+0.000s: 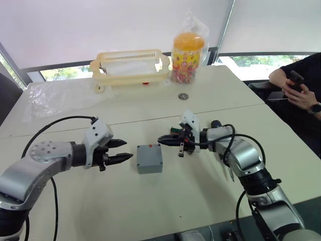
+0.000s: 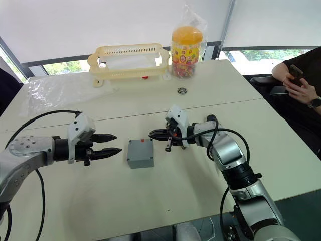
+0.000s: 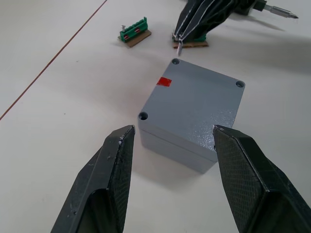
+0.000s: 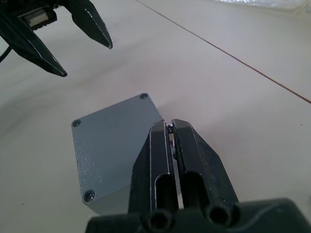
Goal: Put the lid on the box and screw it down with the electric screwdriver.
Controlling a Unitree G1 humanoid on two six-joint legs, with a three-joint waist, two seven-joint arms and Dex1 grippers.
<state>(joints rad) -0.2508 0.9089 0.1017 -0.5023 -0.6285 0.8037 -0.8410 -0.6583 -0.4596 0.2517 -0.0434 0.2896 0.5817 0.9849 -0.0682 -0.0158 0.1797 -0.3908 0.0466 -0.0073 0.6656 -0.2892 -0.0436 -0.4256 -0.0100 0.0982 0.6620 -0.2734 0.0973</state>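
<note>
The grey box [image 1: 149, 165] stands in the middle of the table with the flat lid [image 3: 194, 104] lying on top of it; a red mark [image 3: 164, 81] shows on the lid. Just left of the box, my left gripper [image 1: 126, 150] is open with its fingertips pointing at the box and apart from it. From the right, my right gripper [image 1: 164, 140] points at the box, shut on a small screw [image 4: 170, 127] at its tips. Beyond that gripper I see the electric screwdriver's metal bit [image 3: 281, 10].
Two small green blocks [image 3: 133, 33] lie near the right gripper. At the back stand a yellow basket [image 1: 131, 65], a candy jar [image 1: 187, 57], a small metal ring [image 1: 183, 96] and a plastic sheet [image 1: 55, 95]. A person [image 1: 301, 85] sits at the right edge.
</note>
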